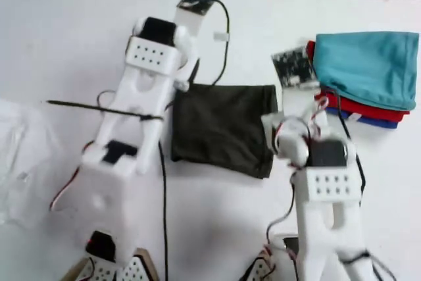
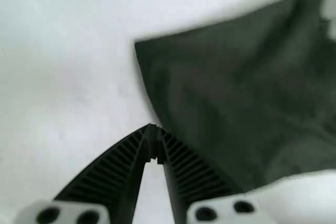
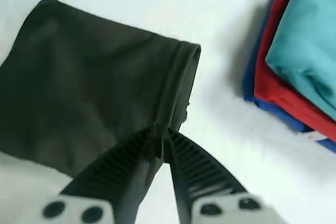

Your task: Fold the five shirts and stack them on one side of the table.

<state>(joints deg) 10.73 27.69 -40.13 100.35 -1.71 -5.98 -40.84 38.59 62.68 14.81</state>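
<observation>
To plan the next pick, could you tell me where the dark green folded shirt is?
In the high view, the dark green folded shirt lies flat at the white table's middle, left of the stack of teal, red and blue shirts.

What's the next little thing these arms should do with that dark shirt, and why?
Probably the right tool should open and pinch the dark shirt at the edge beneath it: the shirt lies folded but apart from the stack of teal, red and blue, and that tool looks shut.
</observation>
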